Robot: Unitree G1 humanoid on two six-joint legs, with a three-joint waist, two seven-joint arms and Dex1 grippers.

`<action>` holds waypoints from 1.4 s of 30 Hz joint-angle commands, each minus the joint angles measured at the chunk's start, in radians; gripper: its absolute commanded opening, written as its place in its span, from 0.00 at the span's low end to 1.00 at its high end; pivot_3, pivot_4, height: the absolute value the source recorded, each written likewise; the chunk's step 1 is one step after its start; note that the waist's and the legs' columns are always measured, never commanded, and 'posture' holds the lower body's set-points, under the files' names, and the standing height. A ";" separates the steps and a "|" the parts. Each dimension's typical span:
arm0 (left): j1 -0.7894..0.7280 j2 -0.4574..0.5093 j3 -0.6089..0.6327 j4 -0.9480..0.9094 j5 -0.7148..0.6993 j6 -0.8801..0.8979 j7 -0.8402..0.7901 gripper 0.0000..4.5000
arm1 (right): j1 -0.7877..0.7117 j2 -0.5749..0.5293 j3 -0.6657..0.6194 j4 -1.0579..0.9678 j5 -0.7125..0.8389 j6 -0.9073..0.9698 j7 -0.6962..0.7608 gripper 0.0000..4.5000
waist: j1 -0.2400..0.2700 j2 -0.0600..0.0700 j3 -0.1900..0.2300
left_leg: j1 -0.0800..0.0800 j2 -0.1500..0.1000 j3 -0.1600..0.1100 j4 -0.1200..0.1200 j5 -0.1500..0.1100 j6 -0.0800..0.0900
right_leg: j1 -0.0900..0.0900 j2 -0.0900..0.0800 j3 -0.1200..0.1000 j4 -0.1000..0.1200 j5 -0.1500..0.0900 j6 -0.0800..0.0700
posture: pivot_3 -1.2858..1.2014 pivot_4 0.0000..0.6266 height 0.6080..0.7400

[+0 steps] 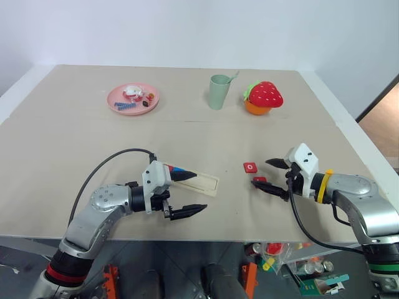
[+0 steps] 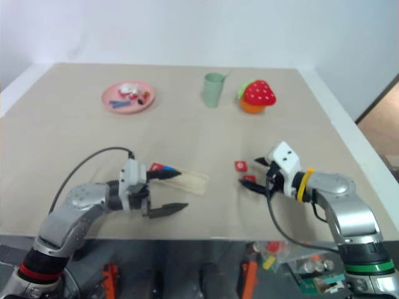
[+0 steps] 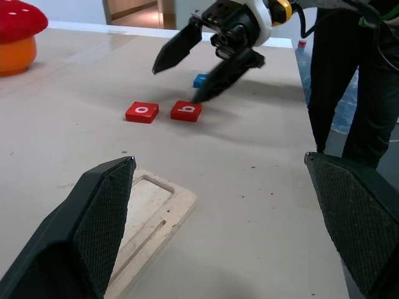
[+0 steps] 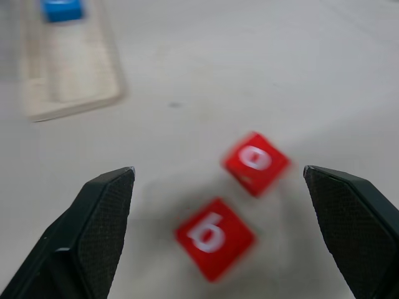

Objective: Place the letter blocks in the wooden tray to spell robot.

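The wooden tray (image 1: 207, 183) lies near the table's front edge, with a red tile (image 1: 169, 167) and a blue tile (image 1: 179, 169) at its left end. My left gripper (image 1: 190, 194) is open, one finger over the tray and one in front of it. To the right, a red "o" block (image 1: 250, 167) and a red "b" block (image 1: 259, 180) lie loose on the table. My right gripper (image 1: 270, 175) is open just right of them, holding nothing. A blue block (image 3: 200, 80) lies on the table behind the right gripper's fingers (image 3: 176, 51).
A pink plate (image 1: 133, 99) with small items sits at the back left. A green cup (image 1: 219, 91) and a strawberry toy on an orange base (image 1: 263, 97) stand at the back centre. The table's front edge (image 1: 224, 237) runs just below both grippers.
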 commanded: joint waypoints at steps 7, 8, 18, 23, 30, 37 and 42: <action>0.000 0.000 0.005 -0.041 -0.009 -0.011 0.008 1.00 | -0.086 -0.042 0.032 0.233 -0.090 -0.251 0.141 1.00 | 0.002 0.000 0.000 | 0.000 0.000 0.001 0.001 0.000 0.000 | 0.000 -0.001 0.000 0.000 0.001 0.000 | 0.52 0.24 1.00; -0.001 0.000 0.004 -0.040 -0.009 -0.011 0.008 1.00 | -0.087 -0.041 0.035 0.256 -0.098 -0.272 0.150 1.00 | 0.002 0.000 0.000 | 0.000 0.000 0.001 0.001 0.000 0.000 | 0.000 -0.001 0.000 0.000 0.001 0.000 | 0.52 0.24 1.00; 0.000 -0.001 0.003 -0.043 -0.011 -0.003 0.012 1.00 | -0.087 0.004 0.050 0.326 -0.102 -0.320 0.180 0.70 | 0.002 0.000 0.000 | 0.001 0.000 0.001 0.001 0.000 0.000 | 0.000 0.000 0.001 0.001 0.001 0.000 | 0.52 0.24 1.00; 0.001 0.000 0.002 -0.046 -0.011 -0.001 0.014 1.00 | -0.081 0.025 0.053 0.305 -0.092 -0.298 0.177 0.70 | 0.002 0.000 0.000 | 0.002 0.000 0.000 0.001 0.001 -0.001 | 0.000 0.000 0.001 0.003 0.001 0.000 | 0.52 0.24 1.00; 0.002 0.005 0.001 -0.045 -0.011 0.000 0.013 1.00 | -0.040 0.020 0.046 0.247 -0.082 -0.242 0.159 0.70 | 0.002 0.000 0.000 | 0.002 0.000 0.000 0.001 0.001 -0.001 | 0.000 0.000 0.001 0.003 0.001 0.000 | 0.52 0.24 1.00; -0.001 0.007 -0.004 -0.040 -0.013 0.005 0.005 1.00 | 0.034 -0.001 0.010 0.120 -0.051 -0.135 0.116 0.70 | 0.002 0.000 0.000 | 0.002 0.000 0.000 0.002 0.001 -0.001 | 0.001 0.000 0.001 0.004 0.001 0.000 | 0.52 0.24 1.00; -0.008 0.008 -0.008 -0.031 -0.014 0.006 -0.004 1.00 | 0.104 -0.006 -0.036 0.028 -0.026 -0.076 0.072 0.70 | 0.004 0.000 0.000 | 0.002 0.000 0.000 0.002 0.001 -0.001 | 0.001 0.000 0.001 0.004 0.001 0.000 | 0.52 0.24 1.00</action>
